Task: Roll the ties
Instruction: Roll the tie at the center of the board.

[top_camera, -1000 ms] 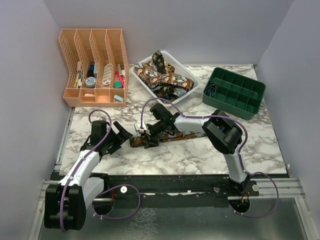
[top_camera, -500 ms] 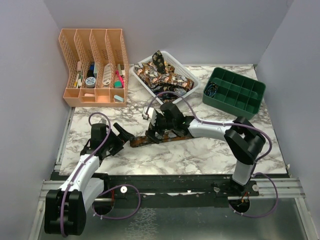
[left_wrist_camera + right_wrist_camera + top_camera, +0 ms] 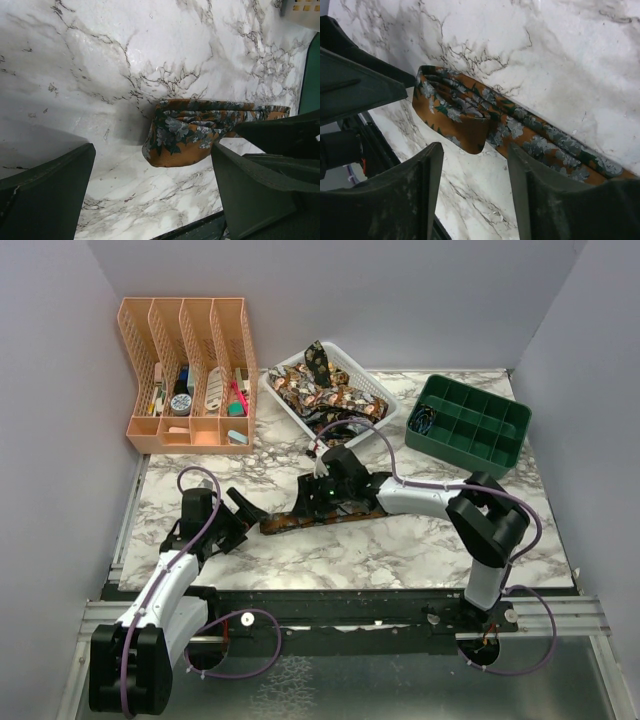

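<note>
Tie [image 3: 285, 523] — flat on marble desk [image 3: 400, 550], centre-left, left end folded over.
Right tool [image 3: 318, 502] — jaws apart, poised over tie near fold.
Left tool [image 3: 240, 518] — jaws wide apart, facing folded end, no contact.
More ties [image 3: 322, 390] heaped in white basket [image 3: 285, 408] at back.

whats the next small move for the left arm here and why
Probably hold the left tool still and open, facing the folded end of the tie. That end is only loosely folded over and lies untouched on the table just ahead of the open fingers, while the right tool hovers open over the strip.
</note>
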`<state>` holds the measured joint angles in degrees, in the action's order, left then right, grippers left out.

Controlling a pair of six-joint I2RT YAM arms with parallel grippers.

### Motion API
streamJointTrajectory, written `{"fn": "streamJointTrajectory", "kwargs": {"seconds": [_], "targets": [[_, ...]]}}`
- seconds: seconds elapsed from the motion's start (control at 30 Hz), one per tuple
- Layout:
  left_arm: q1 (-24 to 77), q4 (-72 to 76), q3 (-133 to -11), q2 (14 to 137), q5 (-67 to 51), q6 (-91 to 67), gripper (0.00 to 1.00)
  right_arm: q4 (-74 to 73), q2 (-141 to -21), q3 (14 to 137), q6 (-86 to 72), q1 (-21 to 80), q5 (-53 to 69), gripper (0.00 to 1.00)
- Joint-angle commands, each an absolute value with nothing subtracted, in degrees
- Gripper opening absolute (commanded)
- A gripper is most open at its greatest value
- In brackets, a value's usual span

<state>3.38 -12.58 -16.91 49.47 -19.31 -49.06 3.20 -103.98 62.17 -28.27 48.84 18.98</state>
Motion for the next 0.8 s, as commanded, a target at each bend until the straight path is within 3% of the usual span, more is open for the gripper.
{"fn": "streamJointTrajectory", "kwargs": {"seconds": [0.0,0.23,0.77], "targets": [[3.01,-13.31,-16.57,48.90,-19.86,-49.19,0.98,3.13,-105.64,63.01,-35.36,49.03,20.25,0.54],[2.99,-12.90,-16.24,49.32,-20.07,-49.18,0.97,2.10,-107.82,64.88,-36.08,49.00,21.65,0.35],[3.08,-11.83,-15.34,50.06,-21.95,-50.00,0.89,-4.59,-113.24,69.30,-35.38,49.00,20.74,0.29]]}}
